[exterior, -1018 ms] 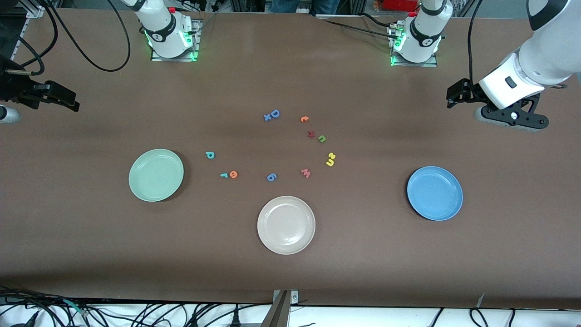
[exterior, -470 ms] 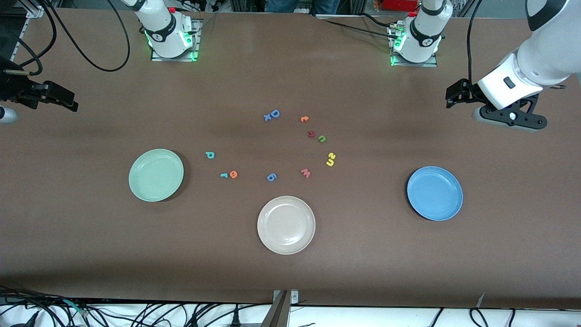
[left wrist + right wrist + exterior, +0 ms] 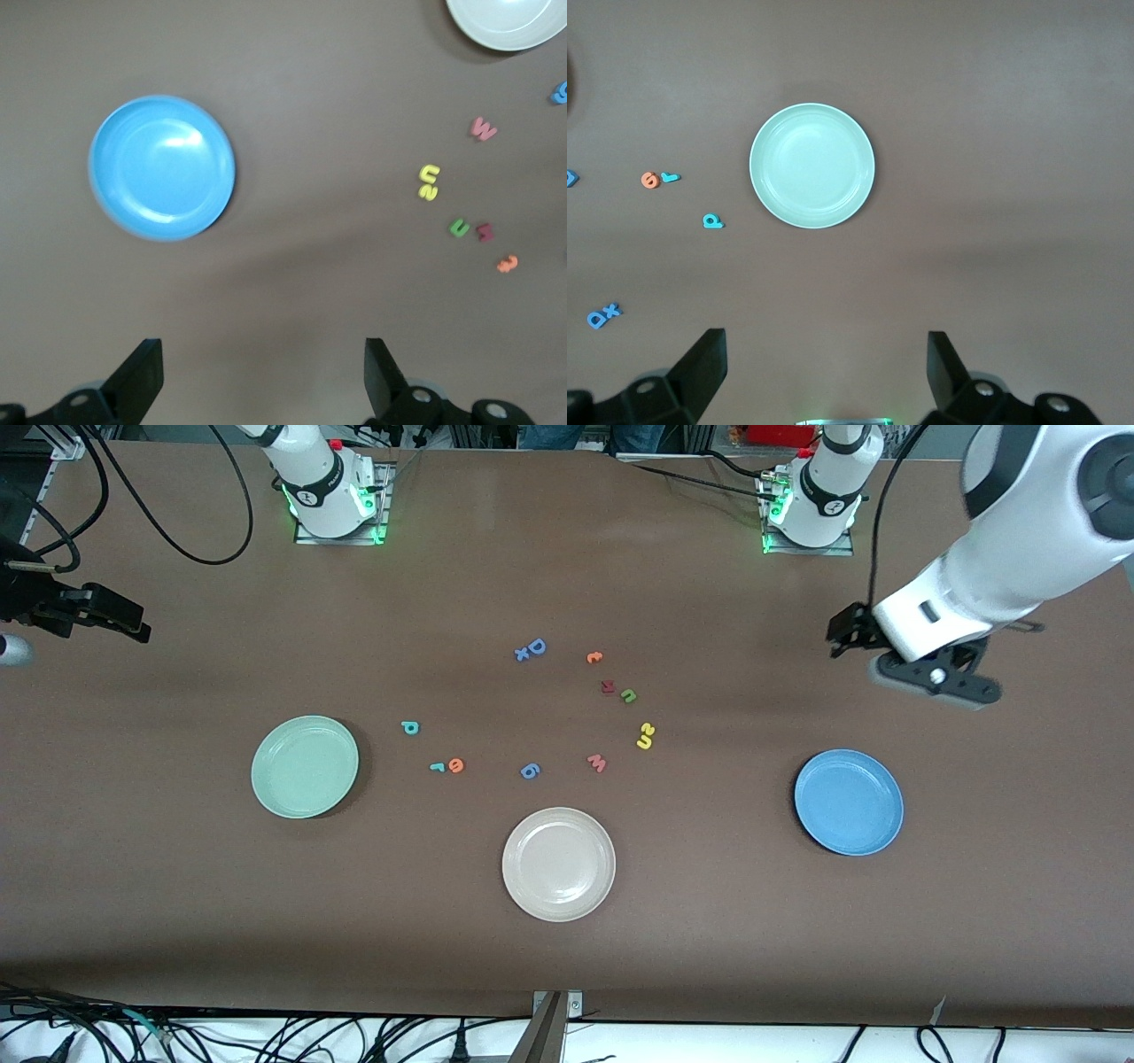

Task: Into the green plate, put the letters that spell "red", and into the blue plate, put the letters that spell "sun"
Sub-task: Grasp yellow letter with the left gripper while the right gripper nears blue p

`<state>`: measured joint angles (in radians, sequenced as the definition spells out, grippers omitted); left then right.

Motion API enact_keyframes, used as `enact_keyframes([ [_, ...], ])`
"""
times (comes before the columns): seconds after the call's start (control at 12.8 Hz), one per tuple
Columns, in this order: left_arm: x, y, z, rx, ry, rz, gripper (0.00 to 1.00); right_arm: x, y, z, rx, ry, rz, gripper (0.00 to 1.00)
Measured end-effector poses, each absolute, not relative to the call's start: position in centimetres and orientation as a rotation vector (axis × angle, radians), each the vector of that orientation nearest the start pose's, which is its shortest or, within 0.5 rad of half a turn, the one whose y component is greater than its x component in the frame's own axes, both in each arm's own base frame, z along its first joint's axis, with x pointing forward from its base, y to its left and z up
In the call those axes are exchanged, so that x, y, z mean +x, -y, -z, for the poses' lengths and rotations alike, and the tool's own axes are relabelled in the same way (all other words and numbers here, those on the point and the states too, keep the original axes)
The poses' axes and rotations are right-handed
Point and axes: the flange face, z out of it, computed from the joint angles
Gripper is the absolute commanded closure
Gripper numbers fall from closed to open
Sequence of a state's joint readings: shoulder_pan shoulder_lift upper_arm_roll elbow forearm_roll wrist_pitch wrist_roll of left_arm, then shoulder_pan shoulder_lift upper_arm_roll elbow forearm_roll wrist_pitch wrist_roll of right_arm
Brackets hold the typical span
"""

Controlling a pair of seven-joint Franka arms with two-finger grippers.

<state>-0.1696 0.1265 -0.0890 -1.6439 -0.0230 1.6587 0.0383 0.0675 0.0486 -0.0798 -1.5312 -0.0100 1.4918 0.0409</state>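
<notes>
My right gripper waits, fingers spread, at its table end. Green plate sits empty, d, r, e beside it; s/u and n lie mid-table; blue plate is empty. My left gripper, spread, has swung inward toward the letters, so sorting is only starting.

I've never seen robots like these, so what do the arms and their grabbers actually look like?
Both arms are glossy white with dark grey joint rings, on bases lit green and trailing black cables. The left gripper is black under a white wrist with a small dark mark. The right gripper is black too. Each has two flat, wedge-shaped black fingers.
</notes>
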Motion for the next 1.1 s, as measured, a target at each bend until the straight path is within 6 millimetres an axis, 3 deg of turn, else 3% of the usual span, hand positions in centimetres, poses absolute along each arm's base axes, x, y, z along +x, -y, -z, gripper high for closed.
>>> enact_keyframes([
  [0.31, 59.5, 20.8, -44.1, -3.115, -0.581, -0.205, 0.00, 57.6, 0.3, -57.9, -3.153, -0.076, -0.206, 0.00],
  [0.7, 60.5, 27.4, -32.7, -3.135, -0.689, -0.232, 0.00, 58.5, 0.2, -56.4, -3.155, -0.074, -0.224, 0.00],
  [0.94, 61.0, 30.5, -27.6, -3.129, -0.740, -0.251, 0.00, 59.5, 0.3, -54.0, -3.154, -0.079, -0.281, 0.00],
  [1.1, 61.3, 32.9, -25.4, -3.124, -0.784, -0.248, 0.00, 60.0, 0.4, -52.5, -3.152, -0.082, -0.319, 0.00],
])
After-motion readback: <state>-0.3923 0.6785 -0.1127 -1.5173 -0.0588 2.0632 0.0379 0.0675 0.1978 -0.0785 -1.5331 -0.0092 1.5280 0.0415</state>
